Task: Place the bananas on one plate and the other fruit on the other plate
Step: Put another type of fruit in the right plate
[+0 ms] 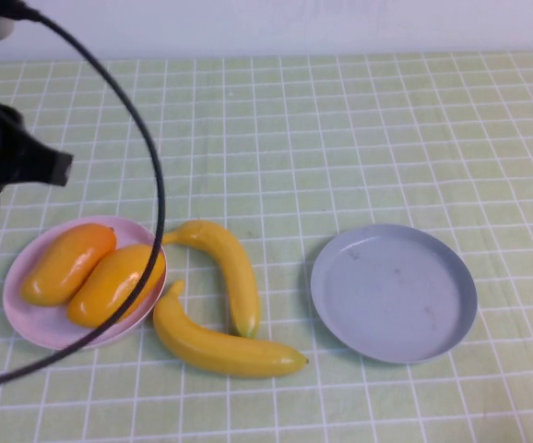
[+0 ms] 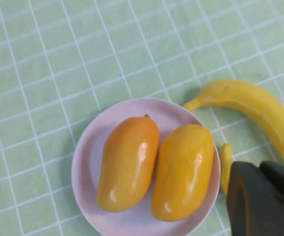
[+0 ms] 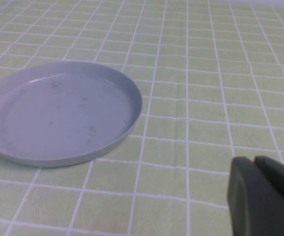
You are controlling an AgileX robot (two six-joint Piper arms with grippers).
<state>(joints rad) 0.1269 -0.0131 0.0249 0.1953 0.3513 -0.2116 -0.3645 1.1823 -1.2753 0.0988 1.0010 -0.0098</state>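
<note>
**Bananas lie nearer the left gripper**

High view: left gripper (image 1: 50,168) hangs above the pink plate (image 1: 27,318); bananas (image 1: 225,268) lie beyond the mangoes (image 1: 91,269), toward the empty grey plate (image 1: 451,314).

Left wrist view: its fingers look closed, holding nothing.

Right wrist view: right gripper (image 3: 265,196), apparently shut and empty, sits near the grey plate.

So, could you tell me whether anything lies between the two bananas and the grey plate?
Nothing visible does: only bare tablecloth separates the bananas from the grey plate. Left gripper hangs over the pink plate; right gripper beside the grey one.

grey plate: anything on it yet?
Empty. The grey-blue plate shows only bare surface with dark specks in the high and right wrist views. Both bananas lie on the table between the plates.
</note>
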